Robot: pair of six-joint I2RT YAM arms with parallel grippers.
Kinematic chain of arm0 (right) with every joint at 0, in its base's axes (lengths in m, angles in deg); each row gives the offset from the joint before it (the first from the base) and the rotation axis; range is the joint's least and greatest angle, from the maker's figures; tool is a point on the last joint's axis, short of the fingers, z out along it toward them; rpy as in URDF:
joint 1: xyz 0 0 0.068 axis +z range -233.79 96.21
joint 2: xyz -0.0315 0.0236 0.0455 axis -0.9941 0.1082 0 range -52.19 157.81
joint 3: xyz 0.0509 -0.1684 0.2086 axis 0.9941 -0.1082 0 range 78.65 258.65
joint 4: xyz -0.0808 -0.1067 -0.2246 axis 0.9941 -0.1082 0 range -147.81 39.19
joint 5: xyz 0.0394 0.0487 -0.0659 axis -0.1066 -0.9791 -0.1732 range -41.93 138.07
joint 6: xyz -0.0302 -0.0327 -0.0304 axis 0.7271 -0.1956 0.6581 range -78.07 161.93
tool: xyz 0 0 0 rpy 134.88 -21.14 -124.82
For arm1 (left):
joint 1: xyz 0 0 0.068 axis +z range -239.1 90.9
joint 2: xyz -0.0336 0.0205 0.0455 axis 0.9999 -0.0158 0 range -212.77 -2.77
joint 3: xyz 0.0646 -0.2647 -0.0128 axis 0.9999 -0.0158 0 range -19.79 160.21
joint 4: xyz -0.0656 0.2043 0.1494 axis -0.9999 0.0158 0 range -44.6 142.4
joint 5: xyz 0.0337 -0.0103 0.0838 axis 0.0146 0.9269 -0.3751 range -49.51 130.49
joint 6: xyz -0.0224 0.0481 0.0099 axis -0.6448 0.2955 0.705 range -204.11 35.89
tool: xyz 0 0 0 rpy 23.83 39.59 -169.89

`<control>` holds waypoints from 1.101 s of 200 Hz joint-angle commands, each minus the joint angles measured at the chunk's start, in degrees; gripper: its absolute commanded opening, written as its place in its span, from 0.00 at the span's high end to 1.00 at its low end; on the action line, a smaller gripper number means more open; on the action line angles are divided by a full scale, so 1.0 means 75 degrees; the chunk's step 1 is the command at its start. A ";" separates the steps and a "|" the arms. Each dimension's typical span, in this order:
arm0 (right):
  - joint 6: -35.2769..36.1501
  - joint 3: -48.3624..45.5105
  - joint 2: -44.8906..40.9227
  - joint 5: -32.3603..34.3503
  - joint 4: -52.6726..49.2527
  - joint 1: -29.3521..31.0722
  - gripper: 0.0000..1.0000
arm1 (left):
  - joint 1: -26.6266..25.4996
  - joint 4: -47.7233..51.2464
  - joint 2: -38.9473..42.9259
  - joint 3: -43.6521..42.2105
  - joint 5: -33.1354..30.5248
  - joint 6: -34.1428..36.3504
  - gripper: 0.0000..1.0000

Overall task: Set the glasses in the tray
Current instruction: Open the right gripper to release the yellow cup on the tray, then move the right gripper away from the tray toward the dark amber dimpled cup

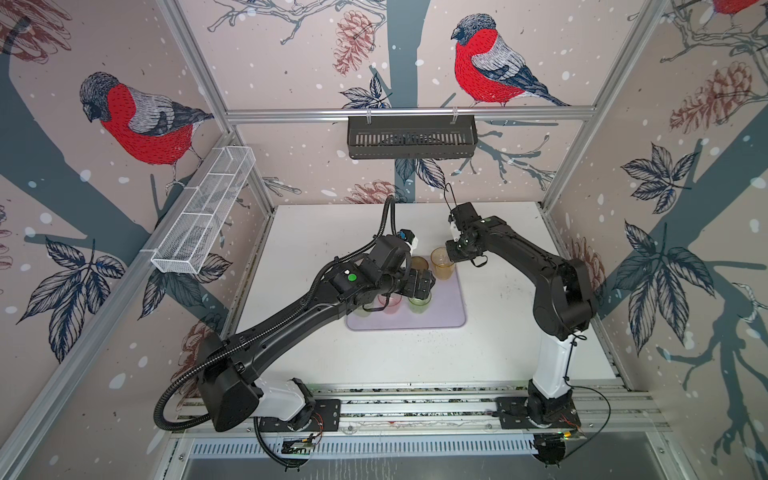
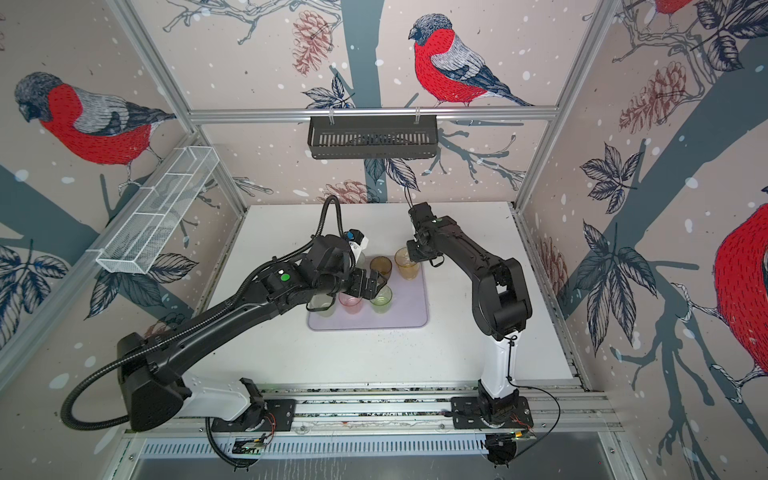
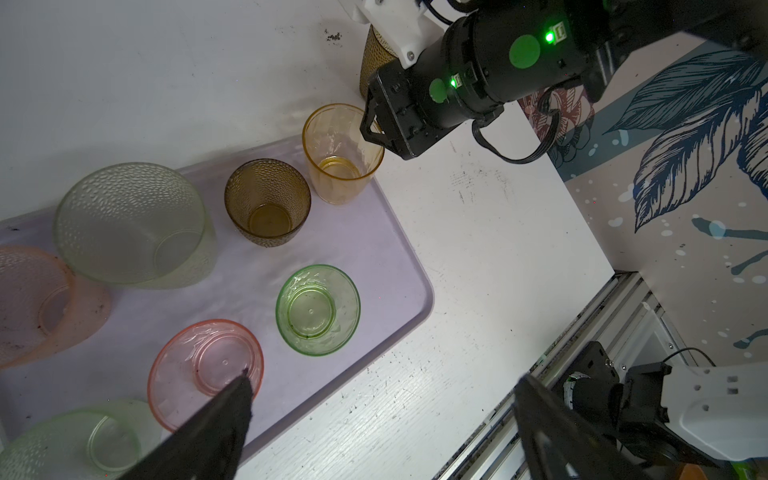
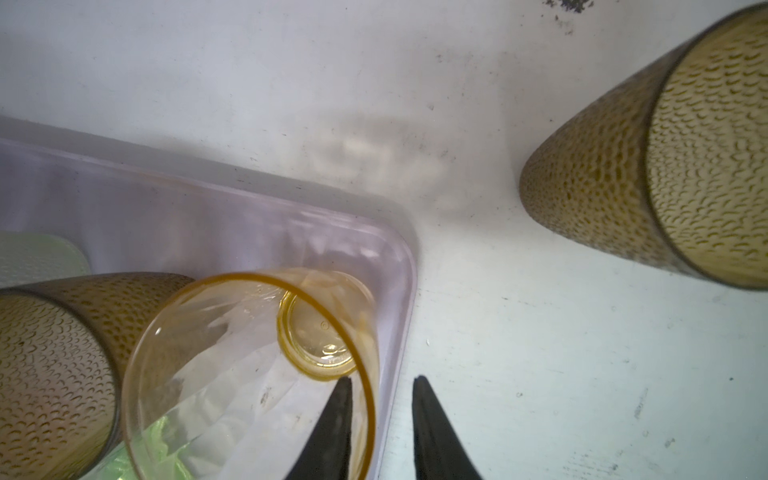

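The lavender tray (image 1: 449, 309) (image 3: 374, 249) holds several glasses. A yellow-amber glass (image 4: 249, 353) (image 1: 441, 264) stands upright in its far right corner. My right gripper (image 4: 383, 378) (image 1: 451, 253) straddles that glass's rim, one finger inside and one outside, jaws slightly apart and not pinching the wall. Beside it stands a dark olive-brown glass (image 3: 268, 203); a bright green glass (image 3: 318, 309) and a pink glass (image 3: 205, 365) sit nearer. A second olive-brown glass (image 4: 665, 174) stands on the table off the tray. My left gripper (image 3: 382, 374) (image 2: 380, 284) hangs wide open above the tray, holding nothing.
More glasses fill the tray's left part: a pale frosted green one (image 3: 131, 224), a pink one (image 3: 33, 303) and another pale green one (image 3: 79, 440). A black slotted basket (image 1: 411, 137) and a white mesh basket (image 1: 203, 212) hang on the walls.
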 commanded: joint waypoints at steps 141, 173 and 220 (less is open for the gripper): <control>-0.0208 -0.0353 -0.0165 -0.0325 0.0276 -0.0124 0.65 | -0.0010 -0.0129 0.0007 -0.0001 -0.0002 0.0014 0.02; -0.0237 -0.0446 -0.0211 -0.0484 0.0364 -0.0173 0.60 | -0.0015 -0.0129 0.0001 -0.0001 -0.0005 0.0011 0.02; -0.0273 -0.0543 -0.0306 -0.0657 0.0488 -0.0245 0.53 | -0.0017 -0.0117 -0.0016 0.0032 0.0007 0.0033 0.02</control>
